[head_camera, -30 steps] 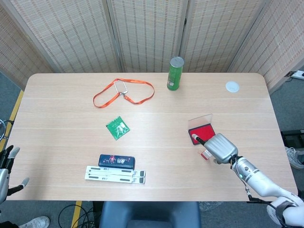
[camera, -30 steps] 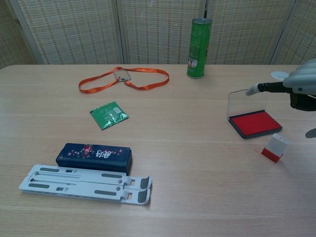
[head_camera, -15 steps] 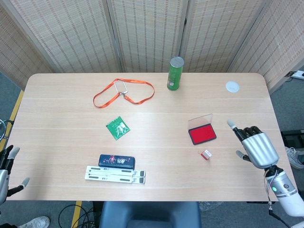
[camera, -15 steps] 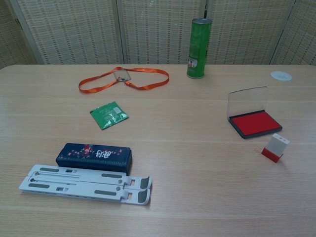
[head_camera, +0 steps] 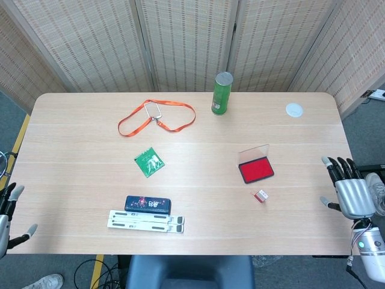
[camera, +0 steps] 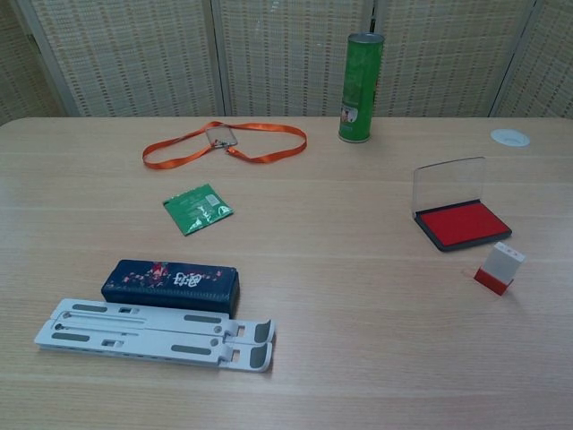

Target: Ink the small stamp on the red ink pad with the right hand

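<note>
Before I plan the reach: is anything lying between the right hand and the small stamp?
Nothing visible. The right hand hovers open off the table's right edge, and only bare tabletop lies between it and the stamp; the ink pad sits just behind the stamp.

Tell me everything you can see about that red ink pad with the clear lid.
The red ink pad is a shallow rectangular dark tray filled with a bright red pad. Its clear, plastic-looking lid is hinged at the far edge and stands open, nearly upright. It lies flat on the wooden table, turned slightly askew, toward the right side. The small stamp sits just in front of it, apart. No hand touches it.
</note>
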### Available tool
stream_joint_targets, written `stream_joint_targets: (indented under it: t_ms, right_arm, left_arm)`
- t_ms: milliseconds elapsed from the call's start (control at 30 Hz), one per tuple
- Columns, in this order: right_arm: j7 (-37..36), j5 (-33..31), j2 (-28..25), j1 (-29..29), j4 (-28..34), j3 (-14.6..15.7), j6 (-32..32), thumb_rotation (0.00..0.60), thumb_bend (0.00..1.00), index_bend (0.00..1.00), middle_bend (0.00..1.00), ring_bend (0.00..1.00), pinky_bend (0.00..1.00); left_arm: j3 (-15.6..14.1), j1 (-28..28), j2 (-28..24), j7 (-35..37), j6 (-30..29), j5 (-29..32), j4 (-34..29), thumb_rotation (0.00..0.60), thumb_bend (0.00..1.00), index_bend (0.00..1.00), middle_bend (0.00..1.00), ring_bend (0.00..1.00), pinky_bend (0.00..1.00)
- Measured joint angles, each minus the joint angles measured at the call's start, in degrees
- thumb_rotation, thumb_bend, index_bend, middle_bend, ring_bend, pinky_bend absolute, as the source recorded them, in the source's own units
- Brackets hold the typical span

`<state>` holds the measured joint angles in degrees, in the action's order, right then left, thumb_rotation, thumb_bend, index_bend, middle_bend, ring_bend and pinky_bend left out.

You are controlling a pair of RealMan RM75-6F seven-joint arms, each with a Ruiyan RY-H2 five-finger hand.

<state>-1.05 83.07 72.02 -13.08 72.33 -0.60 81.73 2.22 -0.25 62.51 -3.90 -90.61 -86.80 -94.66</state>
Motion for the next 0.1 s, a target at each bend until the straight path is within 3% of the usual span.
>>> stream_joint_targets:
  t_ms: [100]
  right_arm:
    - [-0.1, 0.5, -0.3, 0.3, 0.3, 0.2, -0.3, 0.600, 0.08, 0.00, 0.00, 0.00, 0.00]
  left_arm:
    - [0.0, -0.4, 0.2, 0.0, 0.7, 0.0, 0.2, 0.600, 0.23, 0.00, 0.07, 0.10, 0.27]
